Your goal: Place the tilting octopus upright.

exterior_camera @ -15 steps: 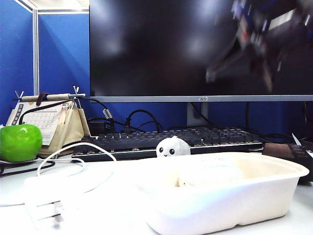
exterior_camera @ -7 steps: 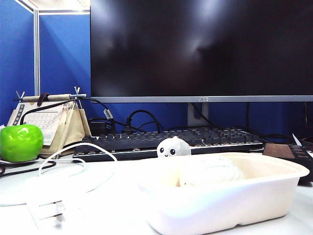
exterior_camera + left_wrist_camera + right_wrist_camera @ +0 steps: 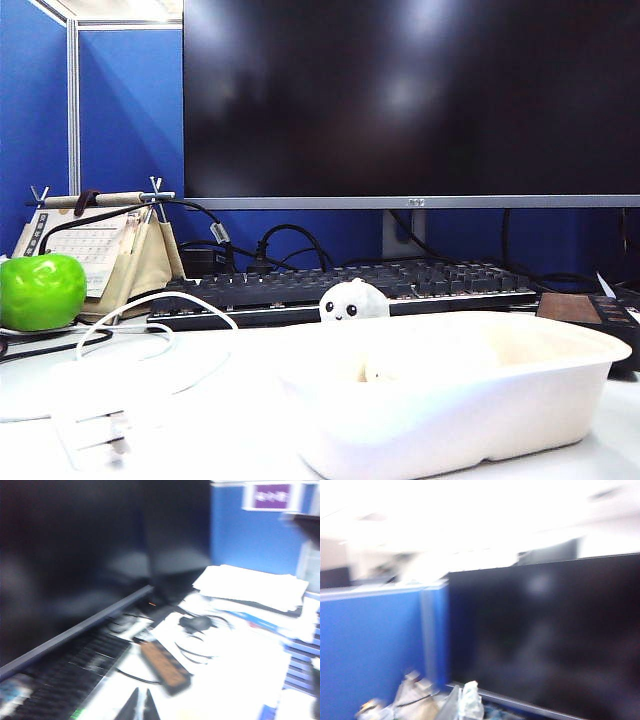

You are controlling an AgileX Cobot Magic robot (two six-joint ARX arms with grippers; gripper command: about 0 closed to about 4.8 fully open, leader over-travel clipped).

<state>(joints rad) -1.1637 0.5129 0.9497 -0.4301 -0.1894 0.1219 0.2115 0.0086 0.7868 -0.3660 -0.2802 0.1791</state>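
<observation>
The octopus (image 3: pixel 353 300) is a small white head with two black dot eyes, peeking over the far rim of the white tub (image 3: pixel 450 420), in front of the keyboard (image 3: pixel 340 285). The tub hides its lower body, and its head looks level. Neither arm shows in the exterior view. In the blurred left wrist view my left gripper (image 3: pixel 140 702) is shut with nothing in it, hanging over the white desk beside the keyboard (image 3: pixel 60 680). In the right wrist view my right gripper (image 3: pixel 461 702) is raised before the monitor (image 3: pixel 545 635), fingers together, holding nothing.
A green apple (image 3: pixel 41 290) sits at the left by a desk calendar (image 3: pixel 90 245). A white cable and charger (image 3: pixel 100 400) lie at the front left. A brown box (image 3: pixel 580 310) is at the right. A large monitor (image 3: pixel 410 100) stands behind. Papers (image 3: pixel 250 585) lie beyond the brown box (image 3: pixel 164 664).
A blurred arm that crossed the upper right of the exterior view a second ago has left it. The octopus and tub have not moved.
</observation>
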